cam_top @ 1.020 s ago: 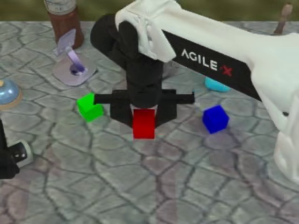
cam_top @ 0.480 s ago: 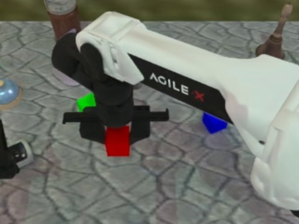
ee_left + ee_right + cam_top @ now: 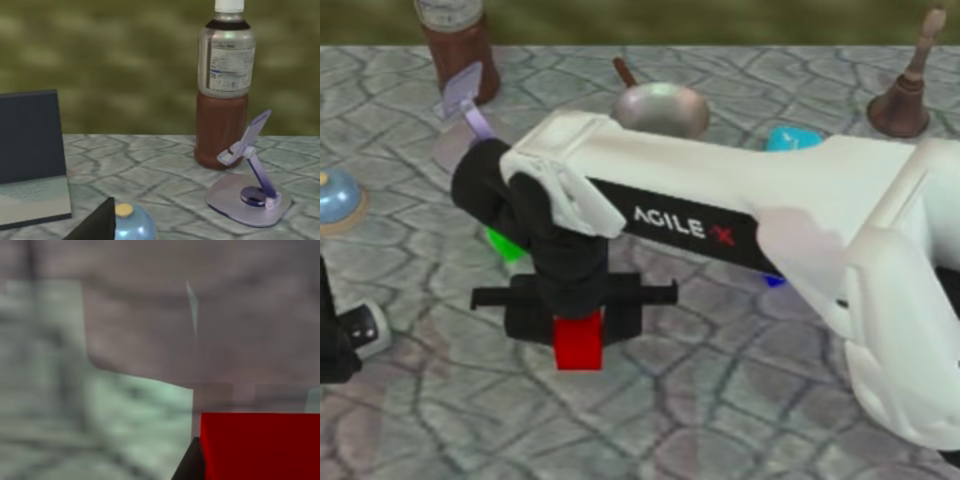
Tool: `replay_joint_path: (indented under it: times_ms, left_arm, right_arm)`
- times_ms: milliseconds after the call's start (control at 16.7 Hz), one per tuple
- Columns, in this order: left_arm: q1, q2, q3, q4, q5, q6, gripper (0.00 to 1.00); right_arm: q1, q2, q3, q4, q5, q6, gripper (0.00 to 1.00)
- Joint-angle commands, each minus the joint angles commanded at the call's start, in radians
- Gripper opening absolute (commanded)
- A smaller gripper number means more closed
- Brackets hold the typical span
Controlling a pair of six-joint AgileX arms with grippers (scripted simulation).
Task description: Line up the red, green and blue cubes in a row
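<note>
A stone-patterned tabletop fills the top view. Across it, from the right side, reaches the white right arm, marked AgileX. Its black right gripper points down over the left middle of the tabletop, clamped on the red cube, whose lower face shows below the fingers. The right wrist view shows the same red cube close against one dark finger, with blurred stone beyond it.

The green cube is mostly hidden under the arm's black wrist; only a sliver shows, up and left of the red cube. The blue cube is a small sliver at the arm's lower edge, well apart to the right.

The left gripper sits parked at the left edge; whether it is apart or together cannot be told.

Judged from their look, the cubes are small, stiff and light, with plain matte faces that should not slip. Two opposite flat sides, squarely centred, seem the best hold, as on the red cube now.
</note>
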Motion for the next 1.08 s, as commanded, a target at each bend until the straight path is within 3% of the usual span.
replay_joint_path:
  times_ms: [240,1020,1080]
  left_arm:
    - [0.0,0.0,0.0,0.0,0.0,0.0,1.0]
    - [0.0,0.0,0.0,0.0,0.0,0.0,1.0]
    - [0.0,0.0,0.0,0.0,0.0,0.0,1.0]
  right_arm:
    - [0.001,0.002,-0.01,0.01,0.0,0.0,0.0]
    - [0.001,0.002,-0.01,0.01,0.0,0.0,0.98]
    - [0.001,0.002,-0.01,0.01,0.0,0.0,1.0]
